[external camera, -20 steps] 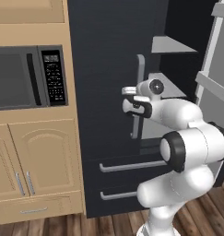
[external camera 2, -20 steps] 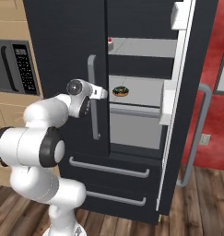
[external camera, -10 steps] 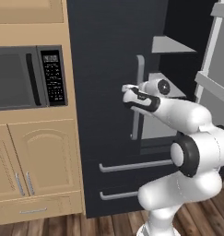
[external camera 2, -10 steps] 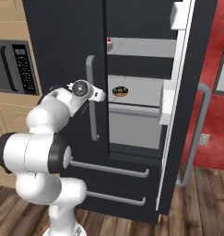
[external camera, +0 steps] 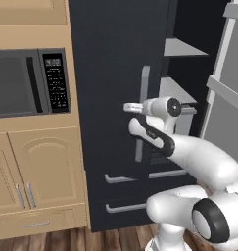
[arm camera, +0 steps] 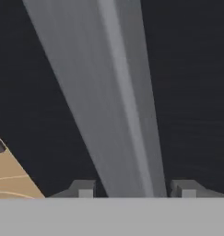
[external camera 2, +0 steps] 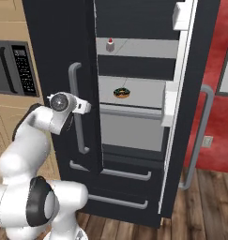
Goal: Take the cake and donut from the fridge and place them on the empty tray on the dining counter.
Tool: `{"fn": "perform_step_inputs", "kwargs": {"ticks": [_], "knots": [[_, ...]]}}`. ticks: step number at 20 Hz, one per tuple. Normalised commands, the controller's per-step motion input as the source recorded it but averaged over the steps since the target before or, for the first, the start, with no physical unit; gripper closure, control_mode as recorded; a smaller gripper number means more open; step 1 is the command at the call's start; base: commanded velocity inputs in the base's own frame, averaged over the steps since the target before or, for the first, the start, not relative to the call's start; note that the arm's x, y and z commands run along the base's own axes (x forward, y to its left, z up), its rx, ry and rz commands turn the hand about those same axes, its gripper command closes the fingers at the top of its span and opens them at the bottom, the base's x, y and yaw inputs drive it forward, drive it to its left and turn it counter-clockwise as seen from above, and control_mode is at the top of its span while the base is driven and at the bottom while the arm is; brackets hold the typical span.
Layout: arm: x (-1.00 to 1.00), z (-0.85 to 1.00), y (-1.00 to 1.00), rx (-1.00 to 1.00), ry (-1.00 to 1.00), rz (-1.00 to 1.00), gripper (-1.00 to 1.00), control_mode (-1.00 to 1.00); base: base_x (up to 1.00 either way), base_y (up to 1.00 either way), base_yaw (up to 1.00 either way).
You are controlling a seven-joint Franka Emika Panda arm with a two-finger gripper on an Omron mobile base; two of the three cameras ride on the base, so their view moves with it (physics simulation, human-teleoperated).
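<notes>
I'm looking along the gripper (arm camera: 137,188) in the hand view, and its two dark fingertips (arm camera: 84,189) are standing apart, one on either side of the grey bar handle (arm camera: 114,101) of the fridge's left door (external camera: 115,98). The bar is running between the tips, but I cannot tell whether they are pressing on it or merely straddling it. In the right base view the gripper (external camera 2: 83,108) is sitting right at that same handle (external camera 2: 76,108), about halfway up it.

The left door is partly open, matte black. The right door (external camera 2: 190,93) is hanging open (its own long grey handle (external camera 2: 201,136) is facing the red wall), so the light grey shelves are showing.

The donut (external camera 2: 121,93) is lying on the middle shelf (external camera 2: 134,89), near its front edge, dark glaze up. Above it, the cake (external camera 2: 110,45) is sitting on the upper shelf (external camera 2: 143,47), towards the left end; it is small in the picture, a white piece with a red dot on top. Both are well apart from the gripper.

Two drawer handles (external camera 2: 120,174) are running across the fridge below. A microwave (external camera: 30,83) is set in the tan cabinets (external camera: 37,181) left of the fridge.
</notes>
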Motion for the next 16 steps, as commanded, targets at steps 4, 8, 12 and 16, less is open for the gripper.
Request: {"fn": "perform_step_inputs", "kwargs": {"ticks": [4,8,12,16], "knots": [[-1.0,0.0,1.0,0.0,0.07,0.0,1.0,-1.0,0.0,0.0,0.0],[-0.94,0.12,0.8,0.0,0.04,0.0,1.0,-1.0,0.0,0.0,0.0],[-0.74,0.43,0.6,0.0,-0.01,0.0,1.0,-1.0,0.0,0.0,0.0],[-1.0,0.1,1.0,0.0,0.0,0.0,1.0,-1.0,0.0,0.0,0.0]]}}
